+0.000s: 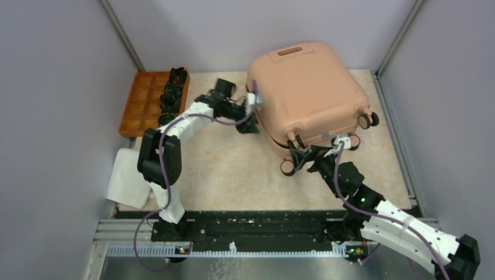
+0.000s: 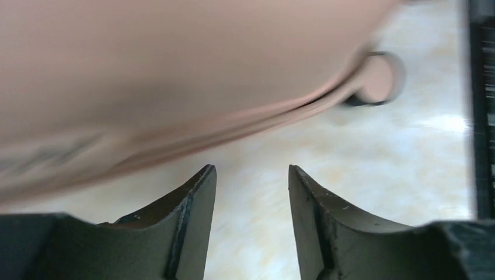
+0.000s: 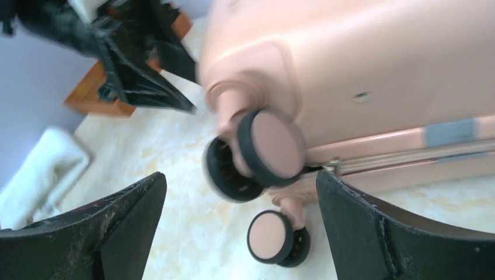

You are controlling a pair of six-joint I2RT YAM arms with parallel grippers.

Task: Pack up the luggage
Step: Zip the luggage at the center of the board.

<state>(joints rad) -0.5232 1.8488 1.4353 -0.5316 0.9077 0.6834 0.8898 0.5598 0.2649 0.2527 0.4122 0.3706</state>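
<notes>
The peach-pink luggage (image 1: 309,87) lies flat and closed on the table, its wheels toward me. My left gripper (image 1: 248,123) is at its left side near the seam. In the left wrist view the gripper (image 2: 251,169) is open, with only bare table between its fingers and the luggage shell (image 2: 175,70) just beyond the tips. My right gripper (image 1: 299,154) sits at the near-left wheel corner. In the right wrist view it (image 3: 240,175) is wide open. Two black-and-pink wheels (image 3: 271,146) show between its fingers, and neither finger touches them.
An orange compartmented tray (image 1: 143,102) holding several black items (image 1: 172,93) stands at the back left. A folded white cloth (image 1: 128,178) hangs over the table's left near edge. Purple walls close in both sides and the back.
</notes>
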